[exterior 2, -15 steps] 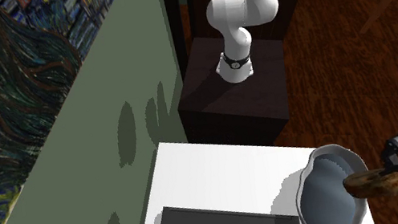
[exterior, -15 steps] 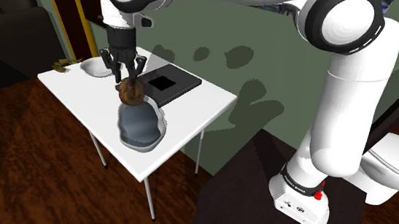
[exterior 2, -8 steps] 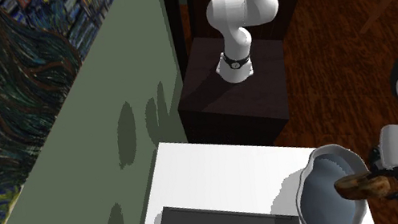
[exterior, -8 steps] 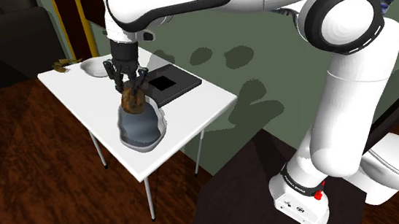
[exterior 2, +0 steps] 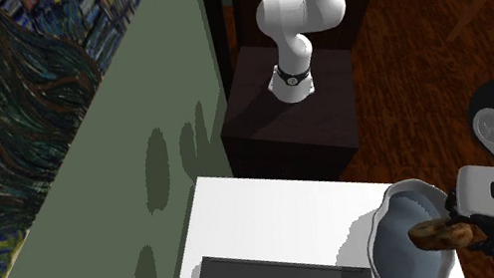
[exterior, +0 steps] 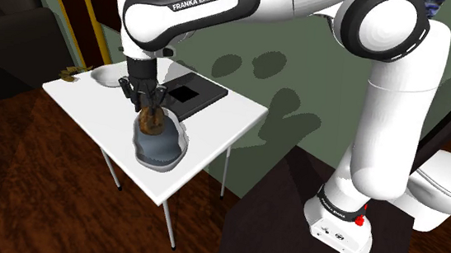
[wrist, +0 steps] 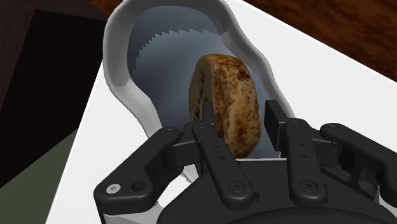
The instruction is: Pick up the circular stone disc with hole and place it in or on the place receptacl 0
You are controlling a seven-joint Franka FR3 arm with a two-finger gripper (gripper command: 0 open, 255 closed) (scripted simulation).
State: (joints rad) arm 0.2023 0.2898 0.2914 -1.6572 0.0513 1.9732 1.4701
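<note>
Obs, remote console, single arm

- The gripper [exterior: 149, 107] points down over the white table [exterior: 215, 129], above the end of the receptacle [exterior: 156, 164] that lies nearer the black flat slab [exterior: 193, 94].
- Fingers are closed partway around the stone disc [wrist: 229, 95], one black pad beside each flat face. In the wrist view I see a gap between the right pad and the disc, so I cannot log the disc as gripped.
- The disc is mottled brown and tan and stands on edge between the fingers [wrist: 207, 118]. From my wrist camera I cannot make out its hole.
- The receptacle is an irregular bowl with a white rim [wrist: 114, 57] and a grey-blue inside. The lower half of the disc [exterior: 151, 120] sits within the rim outline in the shoulder view. In the second exterior view the disc [exterior 2: 440, 233] hangs over the bowl's hollow [exterior 2: 400, 231], with the gripper [exterior 2: 475, 230] on that view's right. I cannot tell whether the disc touches the bowl floor.
- Elsewhere on the table there is a small white bowl [exterior: 104, 76] at the far corner, with a small brownish item [exterior: 71, 74] just beside it at the edge.
- The dark stand [exterior 2: 279, 128] sits beyond the table [exterior 2: 266, 211], against a green wall [exterior 2: 133, 130]
</note>
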